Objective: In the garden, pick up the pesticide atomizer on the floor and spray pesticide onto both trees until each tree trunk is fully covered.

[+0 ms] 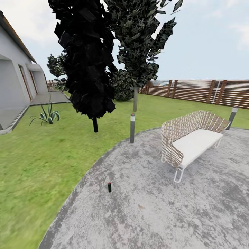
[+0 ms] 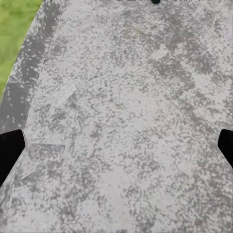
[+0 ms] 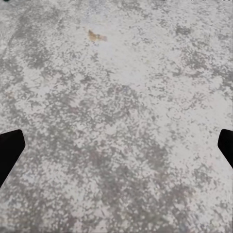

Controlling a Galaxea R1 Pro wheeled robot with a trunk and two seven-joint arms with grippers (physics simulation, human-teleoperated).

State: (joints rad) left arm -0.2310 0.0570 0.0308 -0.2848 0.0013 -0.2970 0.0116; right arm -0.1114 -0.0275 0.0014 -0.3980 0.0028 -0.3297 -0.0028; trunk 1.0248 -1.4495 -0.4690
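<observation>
The pesticide atomizer (image 1: 109,187), a tiny dark green bottle with a red top, stands upright on the grey speckled floor (image 1: 155,214) near its curved edge by the lawn. A dark speck at the edge of the left wrist view may be the atomizer (image 2: 154,1). My left gripper (image 2: 116,153) hangs open over bare paving, its dark fingertips (image 2: 9,150) spread wide. My right gripper (image 3: 116,150) is open too, above paving with nothing between its fingers. The two thin-trunked trees are in view.
A woven bench (image 1: 192,138) with a white seat stands on the paving to the right. Grey bollards (image 1: 132,128) (image 1: 232,117) mark the paving's edge. Two dark conifers (image 1: 88,62) (image 1: 138,41), a round shrub (image 1: 122,84), the slatted fence (image 1: 200,90) and a house (image 1: 14,79) lie beyond.
</observation>
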